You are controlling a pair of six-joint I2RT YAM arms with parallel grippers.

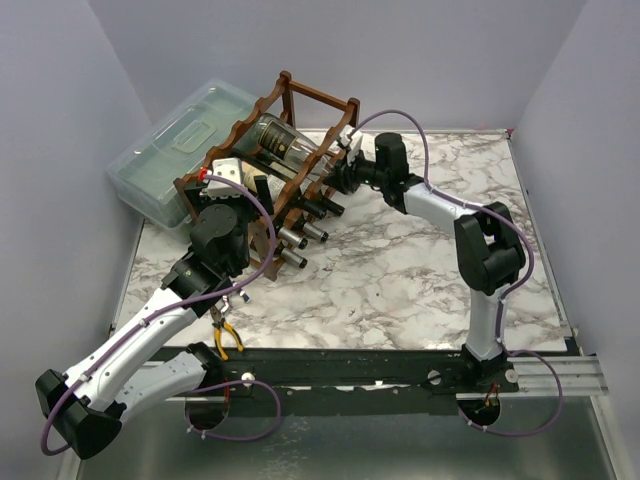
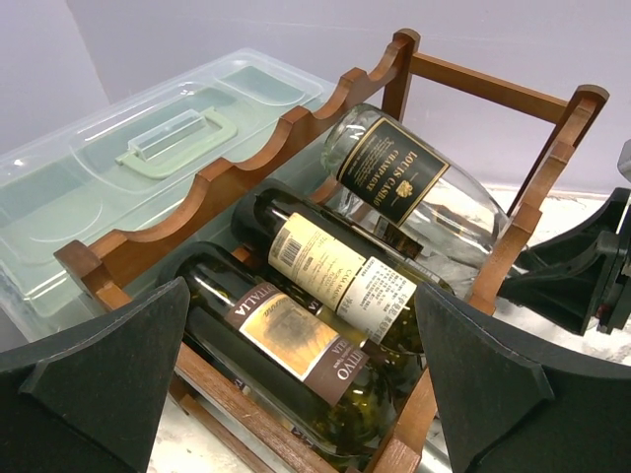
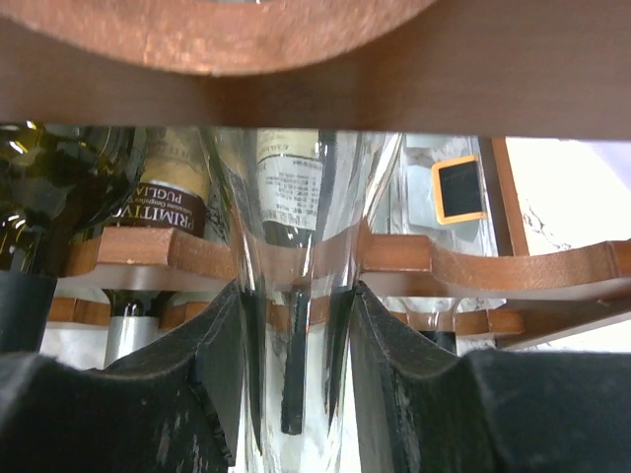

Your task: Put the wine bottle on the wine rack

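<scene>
The wine rack (image 1: 321,97) is a dark reddish-brown wooden frame with scalloped rails at the back left. A clear wine bottle (image 1: 285,146) with a black label lies tilted on its top tier. My right gripper (image 1: 348,152) is shut on its neck, which shows between the pads in the right wrist view (image 3: 296,296). My left gripper (image 1: 230,182) is open and empty at the rack's other end. In the left wrist view its fingers (image 2: 108,374) stand wide apart before the bottle bases, and the clear bottle (image 2: 414,197) lies uppermost.
Several other bottles (image 2: 296,345) (image 2: 335,266) lie in the rack, their necks (image 1: 300,235) sticking out toward the table's middle. A translucent lidded plastic box (image 1: 170,150) stands behind the rack at the far left. Yellow-handled pliers (image 1: 228,336) lie near the left arm.
</scene>
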